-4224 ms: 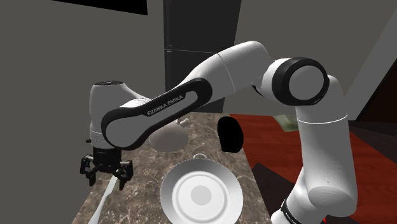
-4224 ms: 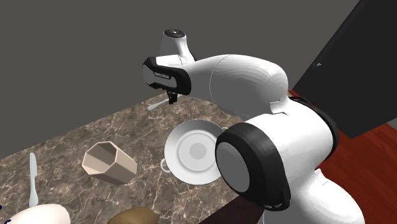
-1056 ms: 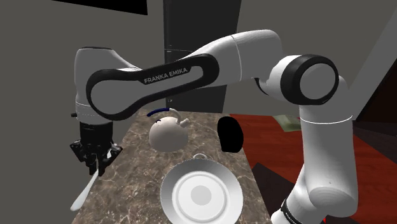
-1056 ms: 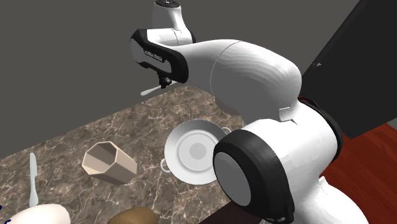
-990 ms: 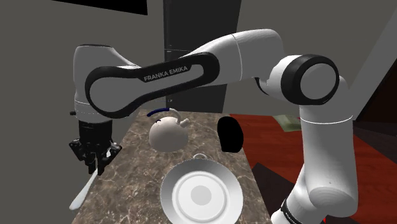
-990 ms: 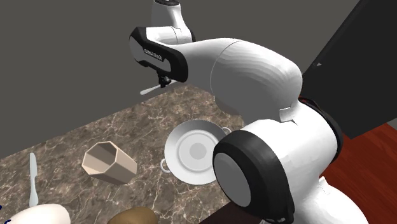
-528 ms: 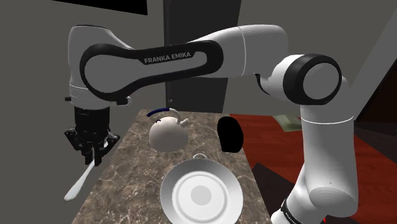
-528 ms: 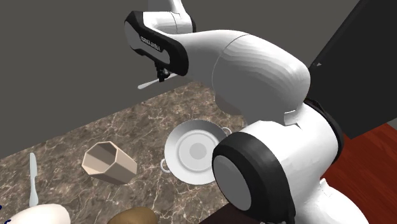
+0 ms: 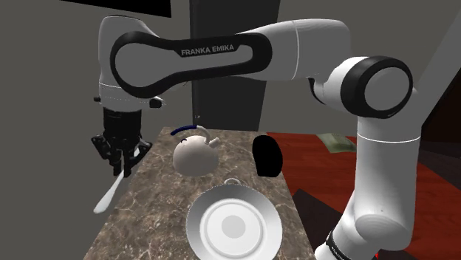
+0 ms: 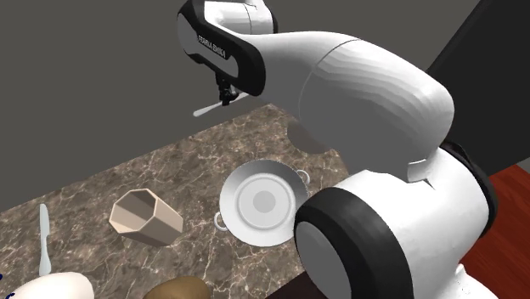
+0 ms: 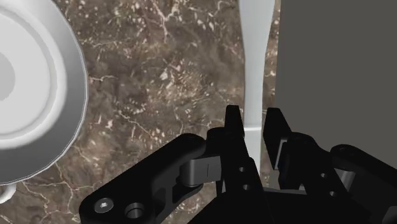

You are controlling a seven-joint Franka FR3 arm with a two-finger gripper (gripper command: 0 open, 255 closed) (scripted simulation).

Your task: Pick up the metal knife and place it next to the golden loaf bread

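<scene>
My black gripper [image 9: 122,164] is shut on a pale grey knife [image 9: 106,196] and holds it in the air over the far-left part of the marble counter [image 9: 155,203]. The blade slants down and away from the fingers. In the wrist view the fingers [image 11: 233,127] clasp the knife [image 11: 256,63] near its handle end, over the counter's edge. In the second exterior view the gripper [image 10: 225,93] carries the knife [image 10: 209,108] high above the counter. The golden-brown loaf [image 10: 180,289] lies at that view's bottom edge, far from the knife.
A white plate [image 9: 233,225] sits mid-counter. A white teapot [image 9: 194,155] and a black object [image 9: 267,155] stand behind it. A beige faceted cup [image 10: 144,217] lies on its side, with a pale utensil [image 10: 44,238] and a white round thing [image 10: 51,287] nearby.
The arm has lifted the knife higher off the counter and carried it a little toward the shoulder view's right. The grip on it is unchanged.
</scene>
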